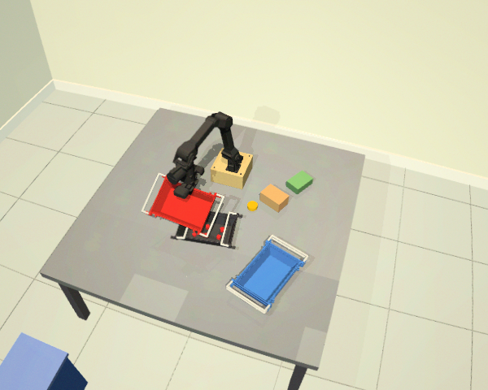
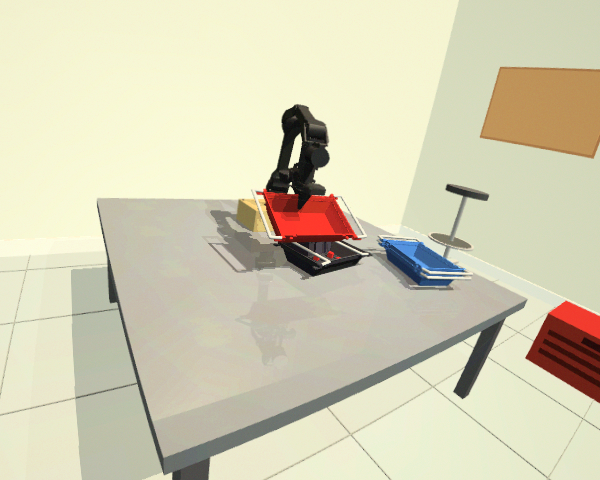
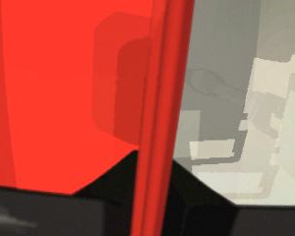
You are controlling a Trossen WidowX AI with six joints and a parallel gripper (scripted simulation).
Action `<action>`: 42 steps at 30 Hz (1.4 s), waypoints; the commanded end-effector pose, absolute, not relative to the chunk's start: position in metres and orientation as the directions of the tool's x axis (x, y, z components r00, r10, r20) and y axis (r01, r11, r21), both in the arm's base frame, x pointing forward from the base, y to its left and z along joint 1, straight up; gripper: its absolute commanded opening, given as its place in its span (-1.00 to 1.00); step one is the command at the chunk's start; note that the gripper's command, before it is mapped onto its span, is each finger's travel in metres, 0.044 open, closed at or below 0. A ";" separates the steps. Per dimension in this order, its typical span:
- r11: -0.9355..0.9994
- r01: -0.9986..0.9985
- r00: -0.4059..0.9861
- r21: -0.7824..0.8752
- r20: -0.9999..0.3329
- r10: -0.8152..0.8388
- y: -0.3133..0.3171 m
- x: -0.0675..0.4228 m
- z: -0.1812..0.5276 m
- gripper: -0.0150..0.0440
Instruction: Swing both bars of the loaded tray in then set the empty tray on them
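My gripper [image 1: 180, 192] [image 2: 301, 204] [image 3: 147, 159] is shut on the long side wall of the empty red tray [image 1: 176, 205] [image 2: 310, 219] [image 3: 54, 98]. The tray hangs in the air, tilted, with its white wire bars out over its ends. Below it the black loaded tray [image 1: 233, 229] [image 2: 323, 267] stands on the table with small red blocks [image 1: 221, 229] [image 2: 330, 254] inside. Its white bars [image 1: 226, 230] [image 2: 310, 255] lie in across its top. The red tray overlaps the black tray's near-arm part and hides it. It is not touching the bars.
A blue tray [image 1: 269, 272] [image 2: 419, 255] of the same kind lies at the table's front right. The arm's wooden base block [image 1: 232, 170] [image 2: 251, 214], an orange block [image 1: 273, 197], a green block [image 1: 299, 181] and a yellow disc [image 1: 252, 205] lie behind the trays.
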State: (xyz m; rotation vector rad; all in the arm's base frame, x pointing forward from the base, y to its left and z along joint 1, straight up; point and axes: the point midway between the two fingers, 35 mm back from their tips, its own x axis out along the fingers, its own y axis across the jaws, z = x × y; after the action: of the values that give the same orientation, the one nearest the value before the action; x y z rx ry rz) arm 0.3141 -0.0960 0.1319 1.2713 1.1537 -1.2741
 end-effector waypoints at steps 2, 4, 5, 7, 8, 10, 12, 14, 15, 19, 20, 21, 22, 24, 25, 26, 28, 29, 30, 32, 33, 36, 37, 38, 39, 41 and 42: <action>-0.046 0.999 0.027 0.027 -1.000 -0.008 -0.078 0.320 0.136 -0.49; -0.024 0.999 0.027 0.027 -1.000 -0.007 -0.071 0.322 0.136 -0.49; -0.014 1.000 0.027 0.027 -1.000 -0.007 -0.067 0.323 0.136 -0.49; 0.008 1.000 0.027 0.027 -1.000 -0.006 -0.059 0.324 0.136 -0.49; 0.018 0.999 0.027 0.027 -1.000 -0.006 -0.055 0.325 0.136 -0.49; 0.039 0.999 0.027 0.027 -1.000 -0.005 -0.047 0.326 0.136 -0.49; 0.061 0.998 0.027 0.027 -1.000 -0.004 -0.040 0.327 0.136 -0.49; 0.082 0.996 0.027 0.027 -1.000 -0.004 -0.032 0.328 0.136 -0.49; 0.092 0.995 0.027 0.027 -1.000 -0.003 -0.028 0.328 0.136 -0.49; 0.135 0.991 0.027 0.027 -1.000 -0.002 -0.012 0.329 0.136 -0.49; 0.145 0.989 0.027 0.027 -1.000 -0.002 -0.008 0.329 0.136 -0.49; 0.154 0.988 0.027 0.027 -1.000 -0.001 -0.005 0.329 0.136 -0.49; 0.159 0.987 0.027 0.027 -1.000 -0.001 -0.003 0.330 0.136 -0.49; 0.161 0.987 0.027 0.027 -1.000 -0.001 -0.002 0.330 0.136 -0.49; 0.161 0.987 0.027 0.027 -1.000 -0.001 -0.002 0.330 0.136 -0.49; 0.161 0.987 0.027 0.027 -1.000 -0.001 -0.002 0.330 0.136 -0.49; 0.161 0.987 0.027 0.027 -1.000 -0.001 -0.002 0.330 0.136 -0.49; 0.161 0.987 0.027 0.027 -1.000 -0.001 -0.002 0.330 0.136 -0.49; 0.161 0.987 0.027 0.027 -1.000 -0.001 -0.002 0.330 0.136 -0.49; 0.161 0.987 0.027 0.027 -1.000 -0.001 -0.002 0.330 0.136 -0.49; 0.161 0.987 0.027 0.027 -1.000 -0.001 -0.002 0.330 0.136 -0.49; 0.161 0.987 0.027 0.027 -1.000 -0.001 -0.002 0.330 0.136 -0.49; 0.161 0.987 0.027 0.027 -1.000 -0.001 -0.002 0.330 0.136 -0.49; 0.161 0.987 0.027 0.027 -1.000 -0.001 -0.002 0.330 0.136 -0.49; 0.161 0.987 0.027 0.027 -1.000 -0.001 -0.002 0.330 0.136 -0.49; 0.161 0.987 0.027 0.027 -1.000 -0.001 -0.002 0.330 0.136 -0.49; 0.161 0.987 0.027 0.027 -1.000 -0.001 -0.002 0.330 0.136 -0.49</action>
State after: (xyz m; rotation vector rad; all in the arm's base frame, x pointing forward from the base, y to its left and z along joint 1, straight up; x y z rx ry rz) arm 0.3279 -0.0025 0.1314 1.0883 1.2764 -1.0829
